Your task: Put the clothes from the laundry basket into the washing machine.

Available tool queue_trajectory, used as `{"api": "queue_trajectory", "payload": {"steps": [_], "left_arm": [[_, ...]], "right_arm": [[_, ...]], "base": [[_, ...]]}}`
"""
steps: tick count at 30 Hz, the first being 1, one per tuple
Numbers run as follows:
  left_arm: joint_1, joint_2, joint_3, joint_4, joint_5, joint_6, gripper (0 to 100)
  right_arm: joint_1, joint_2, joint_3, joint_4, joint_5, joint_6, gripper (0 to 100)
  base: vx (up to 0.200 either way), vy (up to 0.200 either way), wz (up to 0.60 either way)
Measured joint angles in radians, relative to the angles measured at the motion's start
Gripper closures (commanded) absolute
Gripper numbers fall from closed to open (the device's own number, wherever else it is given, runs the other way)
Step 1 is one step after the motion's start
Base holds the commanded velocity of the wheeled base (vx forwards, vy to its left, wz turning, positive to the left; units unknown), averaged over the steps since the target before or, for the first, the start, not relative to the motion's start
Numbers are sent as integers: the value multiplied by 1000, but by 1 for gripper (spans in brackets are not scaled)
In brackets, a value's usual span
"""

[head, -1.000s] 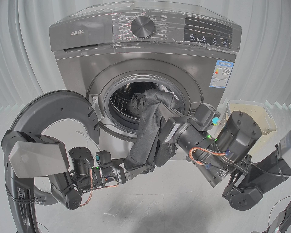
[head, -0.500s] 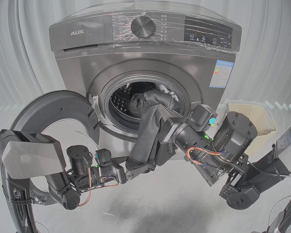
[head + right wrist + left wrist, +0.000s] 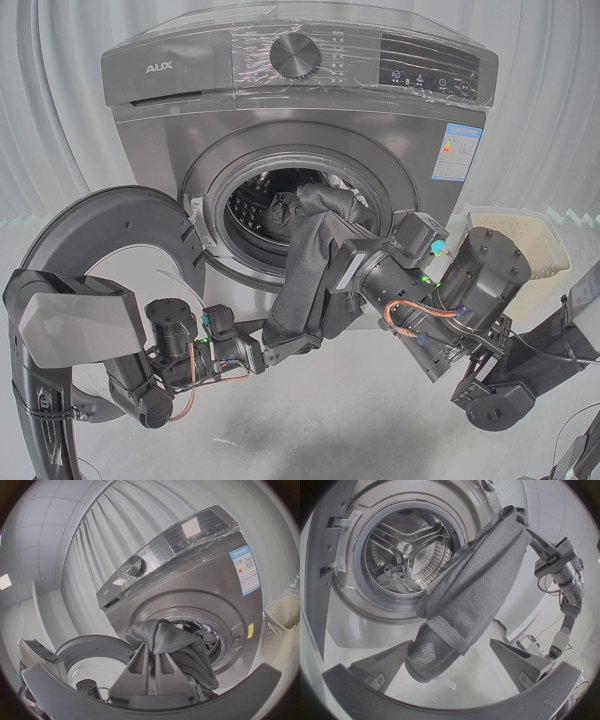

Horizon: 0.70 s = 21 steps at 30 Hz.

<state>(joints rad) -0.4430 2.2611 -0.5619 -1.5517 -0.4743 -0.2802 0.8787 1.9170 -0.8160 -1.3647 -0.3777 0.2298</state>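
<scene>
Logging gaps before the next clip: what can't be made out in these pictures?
Basket contents: head view, right arm hides its bottom; right wrist view, edge cuts it off.
Drum floor: head view, garment hides it.
Garment's lower end: right wrist view, right gripper hides it.
</scene>
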Motion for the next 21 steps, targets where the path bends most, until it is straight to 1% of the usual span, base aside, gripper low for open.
{"api": "queue_trajectory", "payload": {"steps": [7,11,12,14,21], "left_arm": [[-1,27,-42,0,9,0,0],[-1,41,-71,0,50,0,0],[-2,43,-76,0,57,0,100],[-2,49,-88,0,67,0,100],[-4,41,-82,-1,67,1,100]], "right_arm": [[3,0,2,-1,0,1,100],[5,0,3,-1,-1,1,100],[6,0,4,-1,-1,1,100],[7,0,5,-1,-1,2,100],[5,1,8,-18,-1,2,100]], "base": [[0,0,0],[0,0,0],[0,0,0],[0,0,0],[0,0,0]]}}
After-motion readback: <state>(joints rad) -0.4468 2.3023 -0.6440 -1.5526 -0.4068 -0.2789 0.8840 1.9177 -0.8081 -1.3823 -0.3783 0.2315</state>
